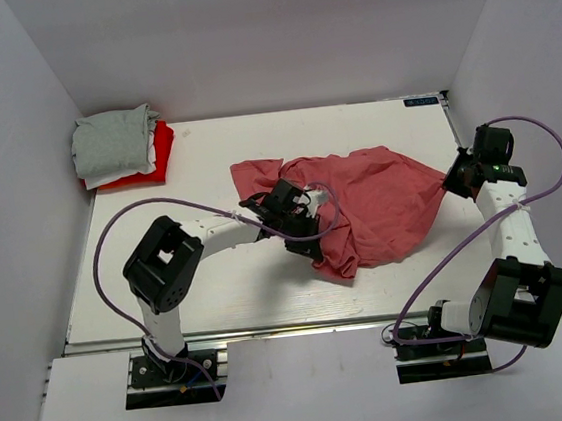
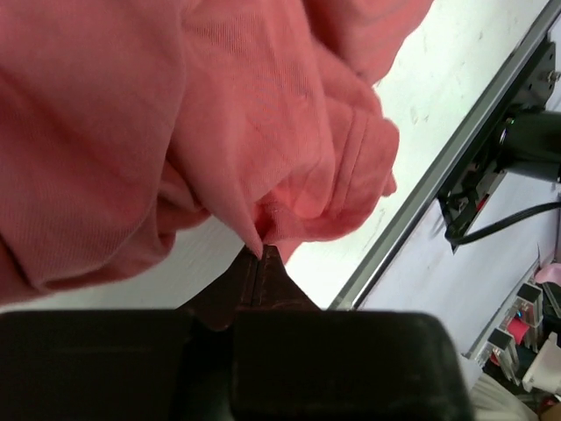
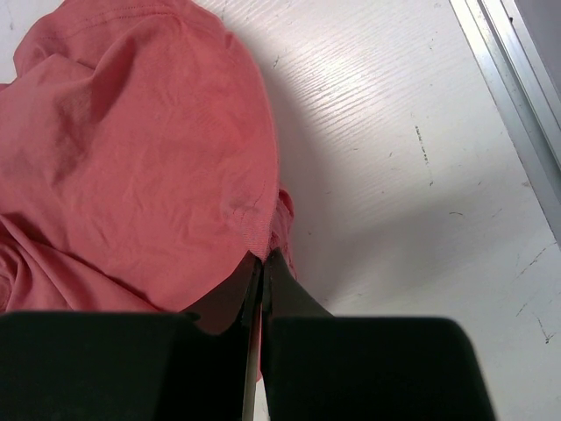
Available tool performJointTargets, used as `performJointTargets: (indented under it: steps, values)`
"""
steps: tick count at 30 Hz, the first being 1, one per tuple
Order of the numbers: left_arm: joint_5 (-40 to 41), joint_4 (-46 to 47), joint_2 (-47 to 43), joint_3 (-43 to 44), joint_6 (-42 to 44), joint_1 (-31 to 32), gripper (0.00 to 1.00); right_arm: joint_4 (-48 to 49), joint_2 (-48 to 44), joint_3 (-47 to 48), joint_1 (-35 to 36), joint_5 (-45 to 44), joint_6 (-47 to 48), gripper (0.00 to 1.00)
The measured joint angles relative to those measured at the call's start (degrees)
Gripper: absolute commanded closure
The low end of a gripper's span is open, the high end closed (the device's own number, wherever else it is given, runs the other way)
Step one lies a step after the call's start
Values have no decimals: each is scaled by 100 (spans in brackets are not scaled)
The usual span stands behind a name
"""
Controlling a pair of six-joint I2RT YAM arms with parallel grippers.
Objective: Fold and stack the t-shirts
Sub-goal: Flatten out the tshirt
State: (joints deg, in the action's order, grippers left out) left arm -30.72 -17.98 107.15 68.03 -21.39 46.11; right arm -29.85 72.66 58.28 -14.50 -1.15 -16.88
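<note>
The dusty salmon-pink knit t-shirt (image 1: 371, 206) lies crumpled in soft folds across the middle and right of the white wood-grained table (image 1: 219, 287). In the top view we see the left gripper (image 1: 308, 245) at its near-left edge and the right gripper (image 1: 456, 180) at its right corner. A folded light grey t-shirt (image 1: 113, 143) sits on a bright red t-shirt (image 1: 159, 153) in the far-left corner.

In the left wrist view, we find the left gripper (image 2: 261, 254) closed, its black fingers pinching a ribbed, stitched fold of the shirt (image 2: 219, 132).

In the right wrist view, the right gripper (image 3: 261, 259) is clamped on the hemmed edge of the wrinkled cloth (image 3: 131, 158), above the scuffed tabletop (image 3: 394, 175).
</note>
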Motion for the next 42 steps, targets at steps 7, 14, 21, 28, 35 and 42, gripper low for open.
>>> performJointTargets:
  steps: [7, 14, 21, 28, 35, 42]
  values:
    - [79, -660, -669, -317, 83, 2, 100, -13, -81, 0, 0, -98, -4, 100]
    - [1239, -1969, -2116, 363, 160, -33, 100, -197, -481, 232, 0, -256, -42, 100]
    - [3285, -2752, -2291, 3185, 321, -105, 100, -522, -813, 1965, 0, -42, -48, 100]
    - [5246, -3075, -1934, 5984, 1069, -184, 100, -756, -964, 3926, 0, -221, 28, 100]
    - [6030, -1727, -3224, 5152, 2258, -168, 100, -763, -973, 5117, 0, -219, 264, 100]
    - [5519, -964, -3934, 5340, 2911, -92, 100, -282, -1287, 5224, 0, 109, 411, 100]
